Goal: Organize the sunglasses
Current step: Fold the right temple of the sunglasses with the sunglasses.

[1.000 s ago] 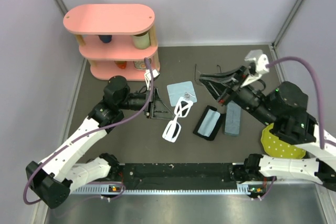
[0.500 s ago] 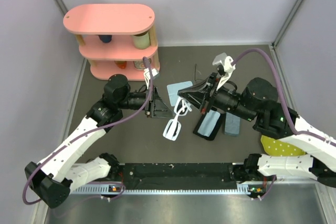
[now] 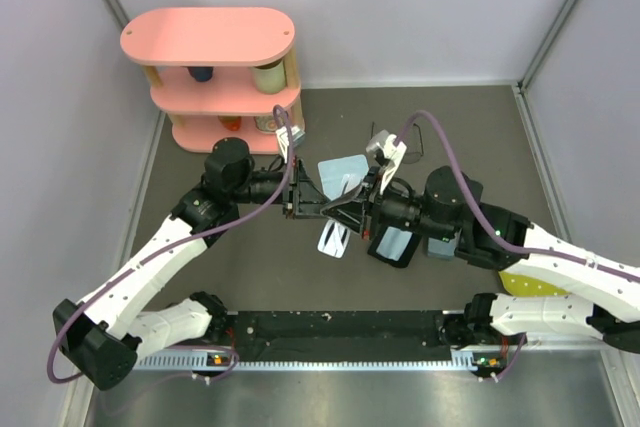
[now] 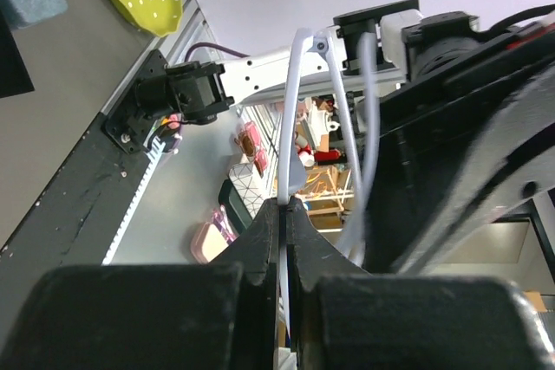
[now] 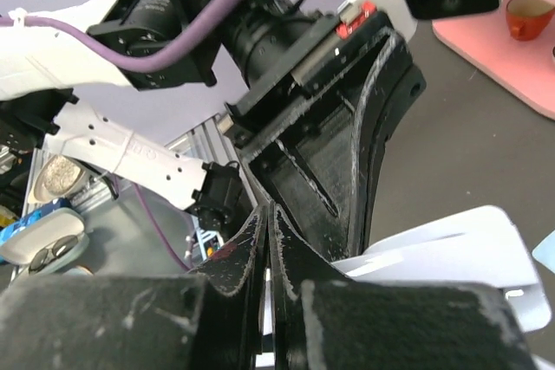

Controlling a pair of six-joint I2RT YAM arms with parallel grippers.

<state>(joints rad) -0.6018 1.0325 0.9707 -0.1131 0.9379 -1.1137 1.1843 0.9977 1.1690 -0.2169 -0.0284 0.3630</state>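
Two black grippers meet tip to tip above the middle of the dark grey bench (image 3: 470, 137). The left gripper (image 3: 330, 208) reaches in from the left. In its wrist view, its fingers (image 4: 260, 249) are pressed narrow on a thin white temple arm of the thick white plastic-framed sunglasses (image 4: 290, 119). From above, the white frame (image 3: 331, 239) shows just near of the two tips; whether it rests on the bench cannot be told.

The right gripper (image 3: 350, 212) comes in from the right, and its fingers (image 5: 243, 249) are drawn together with barely a slit between them. White plastic (image 5: 451, 249) lies just beside them, but whether they pinch it cannot be told.

A light blue square cloth (image 3: 342, 169) lies flat just far of the tips. An open black oblong case (image 3: 377, 247) sits to the right, partly under the right arm. A pink three-tier shelf (image 3: 210, 37) stands at the far left corner.
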